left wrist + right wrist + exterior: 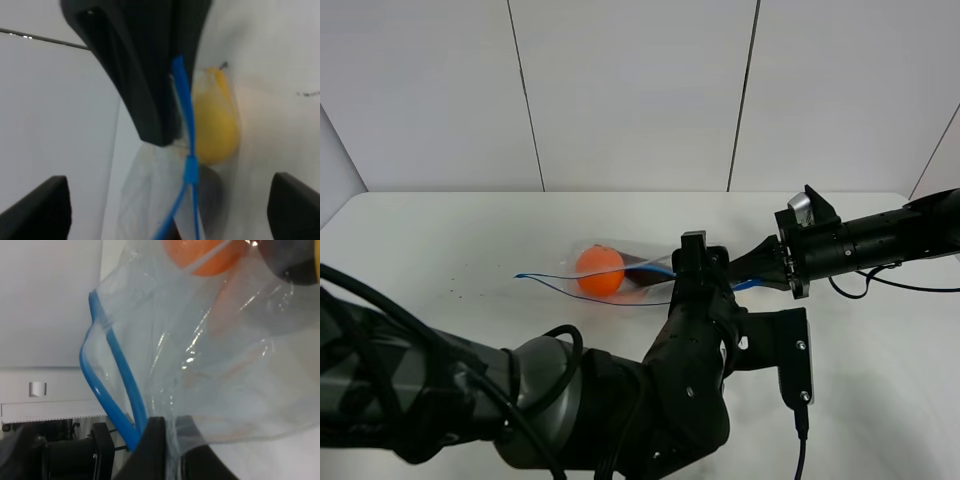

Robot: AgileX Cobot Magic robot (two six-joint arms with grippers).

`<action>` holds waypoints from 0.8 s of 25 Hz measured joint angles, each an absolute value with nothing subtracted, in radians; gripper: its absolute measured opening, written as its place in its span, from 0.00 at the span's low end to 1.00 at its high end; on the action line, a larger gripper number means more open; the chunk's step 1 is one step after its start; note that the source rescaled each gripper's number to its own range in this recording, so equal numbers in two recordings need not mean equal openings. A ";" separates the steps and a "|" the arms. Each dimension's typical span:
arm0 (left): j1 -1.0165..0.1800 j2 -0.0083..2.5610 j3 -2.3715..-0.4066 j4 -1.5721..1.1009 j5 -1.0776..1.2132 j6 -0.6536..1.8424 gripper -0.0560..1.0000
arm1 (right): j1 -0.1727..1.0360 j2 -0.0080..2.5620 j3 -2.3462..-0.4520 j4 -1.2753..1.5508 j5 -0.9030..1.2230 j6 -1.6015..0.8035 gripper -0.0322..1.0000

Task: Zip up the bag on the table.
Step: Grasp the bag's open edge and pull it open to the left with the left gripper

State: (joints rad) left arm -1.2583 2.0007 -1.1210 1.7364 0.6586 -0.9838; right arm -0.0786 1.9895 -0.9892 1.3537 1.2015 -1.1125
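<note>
White wall panels (620,90) back a white table (440,230); the bag (640,287) lies at the middle of the exterior frame. Reading from the left, we note the free end of the blue zipper strip (542,280), then the orange (600,270) inside the clear plastic. Just right of centre the left gripper (168,192) hangs at the bag's right part, its fingers (40,210) spread wide and clear of the strip. At centre right the right gripper (172,440) is pressed together on the bag's end at the strip. We judge that this pinch anchors the bag and tensions the strip, so the other jaws can close on it and run leftward.

The exterior view hides the contact behind the left arm (520,400). The left wrist view supplies it: the strip runs up the frame centre, single near the dark pinching finger (140,75) and split into two lips lower down, with a yellow pear (215,125) to its right. The right wrist view shows the mouth gaping as a blue loop at frame left, and a dark eggplant (295,267) at upper right.
</note>
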 joint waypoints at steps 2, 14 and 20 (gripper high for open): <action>-1.258 2.003 -1.136 1.736 0.642 -0.984 0.81 | -0.079 1.990 -0.989 1.354 1.202 -1.112 0.03; -1.205 2.011 -1.146 1.737 0.632 -0.985 0.63 | -0.079 1.990 -0.989 1.354 1.202 -1.112 0.03; -1.202 2.011 -1.146 1.737 0.626 -0.985 0.59 | -0.079 1.990 -0.989 1.354 1.202 -1.112 0.03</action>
State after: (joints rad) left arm -1.2016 2.0107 -1.1460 1.7373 0.6261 -0.9845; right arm -0.0786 1.9895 -0.9892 1.3535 1.2015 -1.1125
